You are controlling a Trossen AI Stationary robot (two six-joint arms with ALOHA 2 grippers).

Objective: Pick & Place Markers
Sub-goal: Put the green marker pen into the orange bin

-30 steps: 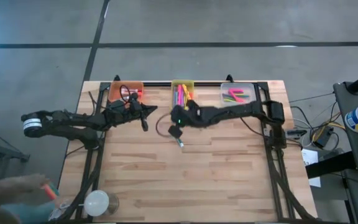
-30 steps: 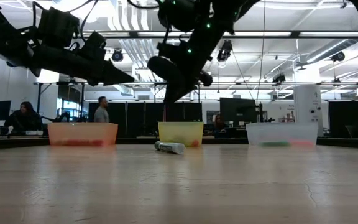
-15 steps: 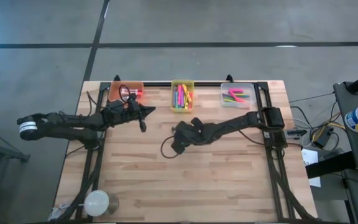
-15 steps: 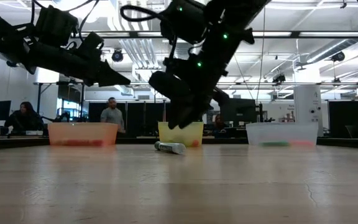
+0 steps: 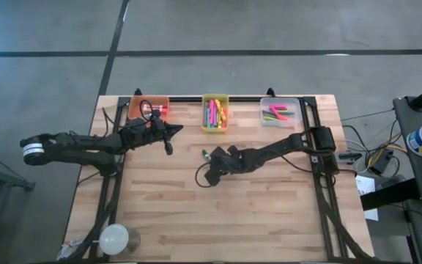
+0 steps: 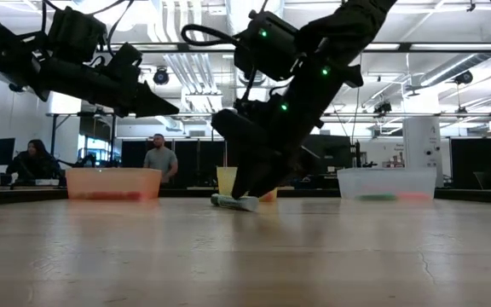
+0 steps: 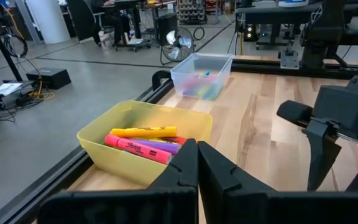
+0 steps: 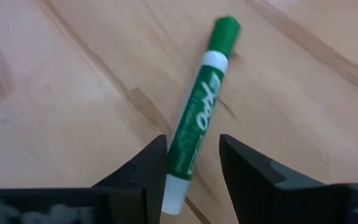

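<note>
Your right gripper point(image 8: 193, 163) has dropped from up by the bins to low over the table since a second ago, and its fingers have spread apart. Now they stand open on both sides of the green marker point(image 8: 196, 127), and they hold nothing yet. The marker lies flat on the wood table point(image 5: 269, 205), in front of the yellow bin point(image 5: 215, 98), with its green cap pointing away from the gripper.

To do this step well, go down until the fingers almost touch the wood. Keep the marker in the middle of the gap. Then squeeze slowly, because a round pen can roll or flip out. Lift straight up after that.

Your left gripper point(image 7: 196, 163) waits up high near the orange bin point(image 5: 134, 107), shut tight and empty.
</note>
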